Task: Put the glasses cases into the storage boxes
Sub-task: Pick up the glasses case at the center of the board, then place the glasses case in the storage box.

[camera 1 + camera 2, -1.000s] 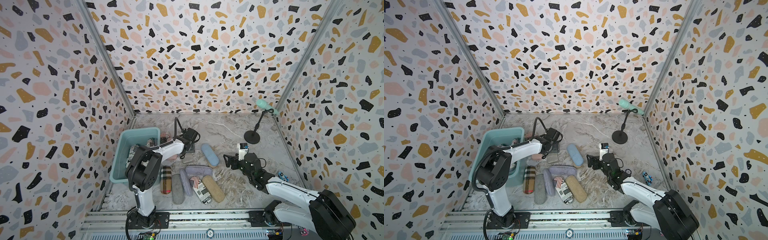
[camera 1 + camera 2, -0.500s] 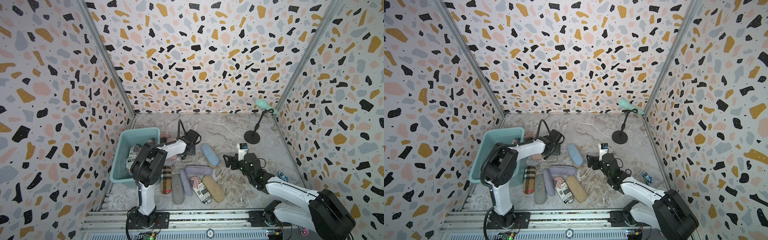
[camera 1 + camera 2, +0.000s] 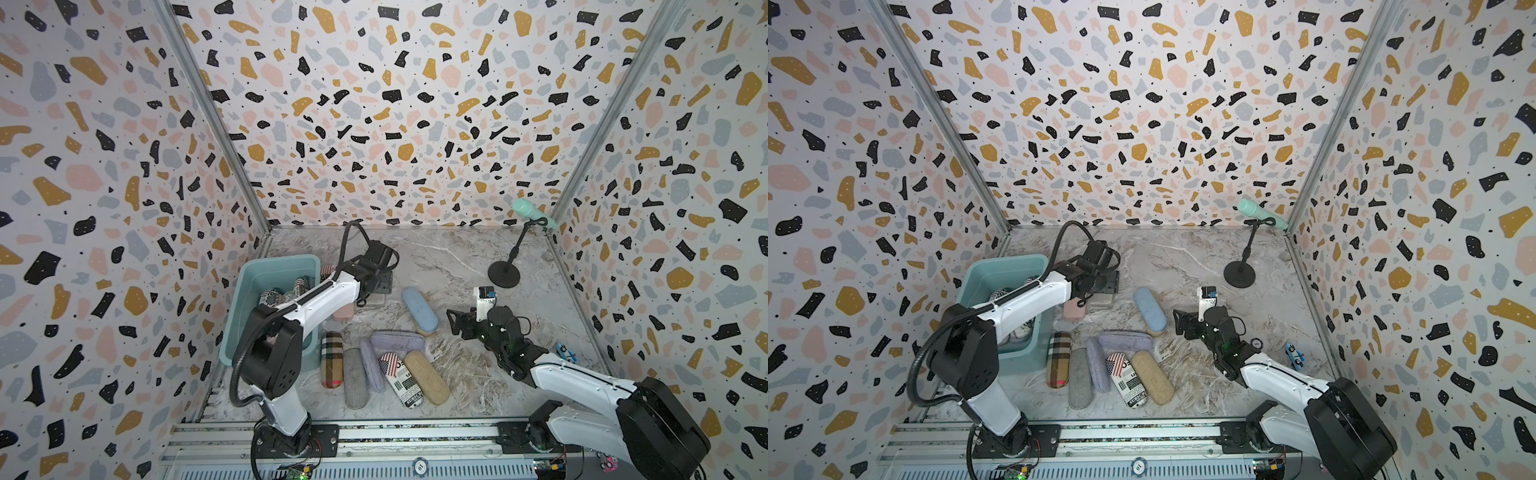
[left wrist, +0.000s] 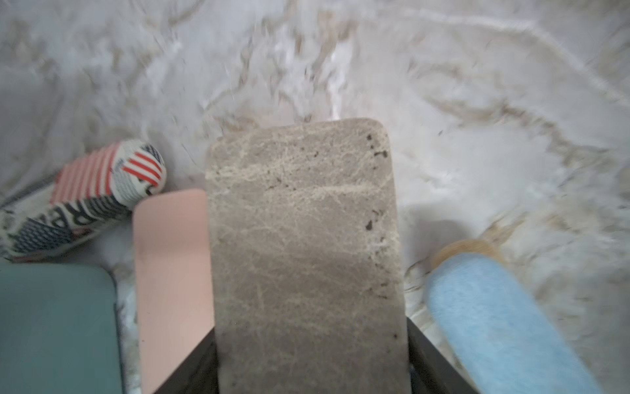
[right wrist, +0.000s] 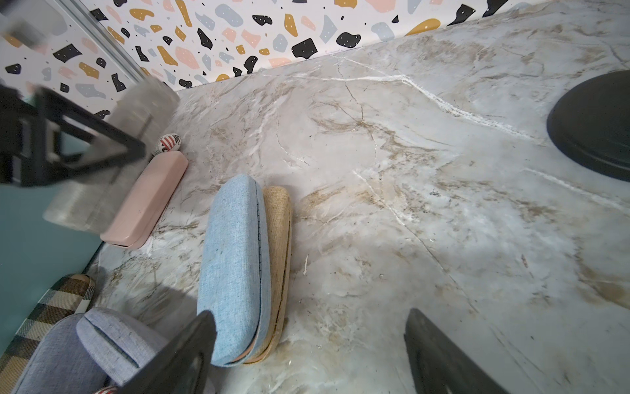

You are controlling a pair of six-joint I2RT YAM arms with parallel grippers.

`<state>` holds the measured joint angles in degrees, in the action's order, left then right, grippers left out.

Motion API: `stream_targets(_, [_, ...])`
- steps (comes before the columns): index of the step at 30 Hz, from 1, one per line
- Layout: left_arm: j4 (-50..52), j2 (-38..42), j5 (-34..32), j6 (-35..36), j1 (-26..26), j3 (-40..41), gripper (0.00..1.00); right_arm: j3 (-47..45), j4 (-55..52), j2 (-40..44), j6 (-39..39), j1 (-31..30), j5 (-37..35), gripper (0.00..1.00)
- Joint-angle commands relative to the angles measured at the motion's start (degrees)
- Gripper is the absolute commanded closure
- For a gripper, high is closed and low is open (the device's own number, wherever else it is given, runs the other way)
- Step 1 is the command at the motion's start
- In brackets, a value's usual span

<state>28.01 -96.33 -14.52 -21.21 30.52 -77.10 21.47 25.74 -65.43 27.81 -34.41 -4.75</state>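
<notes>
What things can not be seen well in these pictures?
- Cases inside the teal tub: the left arm covers them in both top views; count unclear.
- Tan case under the light blue case: mostly covered, right wrist view.
- Small blue object: too small to name, both top views.

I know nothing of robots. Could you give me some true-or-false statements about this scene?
1. The teal-green plastic tub holds some glasses cases. True.
2. The right gripper holds the light blue fabric case. False: its jaws are open and empty; that case lies on the marble tabletop.
3. The left gripper grips a flat grey marble-patterned case. True.
4. The mint microphone on its black stand has toppled. False: it stands upright in the far corner.
</notes>
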Motion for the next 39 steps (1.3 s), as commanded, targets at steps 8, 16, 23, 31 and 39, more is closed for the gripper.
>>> stream_targets(8, [13.86,15.09,-14.15,5.88,-9.99,-2.76,0.4,0.94,0.79,-0.23,-0.13,-0.39,-0.25,0.12])
stream_targets(16, [9.98,21.13,-2.82,7.17,-29.0,8.72,0.4,1.03,1.14,-0.99,0.14,-0.57,0.27,0.13])
stream_targets(23, [4.9,15.59,4.9,7.94,-34.62,9.86,0.4,1.12,0.74,-0.85,-0.21,-0.62,-0.23,0.13])
stream_targets(31, [3.59,11.6,5.18,7.64,-35.97,10.23,0.35,1.03,0.33,-0.22,-0.48,-0.62,-0.96,0.13])
stream_targets(39, [3.72,12.83,5.73,6.57,-35.94,8.87,0.18,1.2,0.45,-0.53,-0.44,-0.62,-0.39,0.13])
